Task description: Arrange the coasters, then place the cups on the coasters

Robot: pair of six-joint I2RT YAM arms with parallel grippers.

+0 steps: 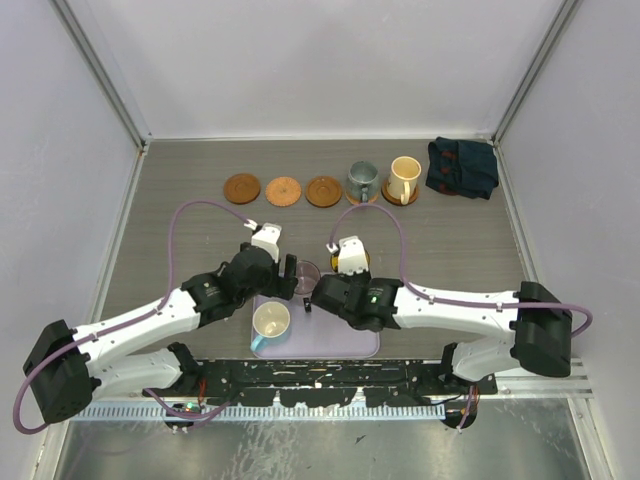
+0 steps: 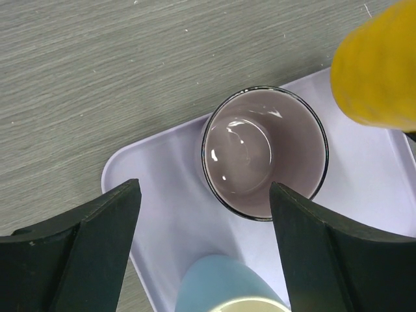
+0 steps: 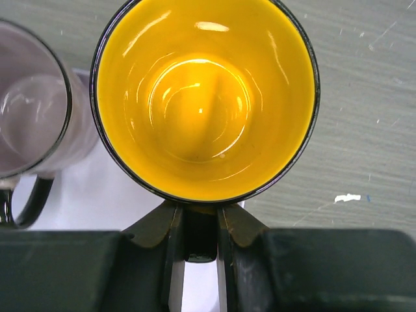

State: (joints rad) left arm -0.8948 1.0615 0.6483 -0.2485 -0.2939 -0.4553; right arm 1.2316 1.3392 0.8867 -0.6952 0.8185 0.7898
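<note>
The top camera looks down over the whole surface [image 1: 200, 220]; the 2 wrist cameras look down closely, sharing the purple mug [image 2: 265, 153].

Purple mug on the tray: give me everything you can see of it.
The purple mug is translucent purple-grey and glass-like, with a dark rim and a dark loop handle. It is empty and upright, standing near the far edge of the lavender tray. The yellow mug is close beside it; whether they touch is unclear. The left gripper hangs open beside it, with no grip on it.
</note>
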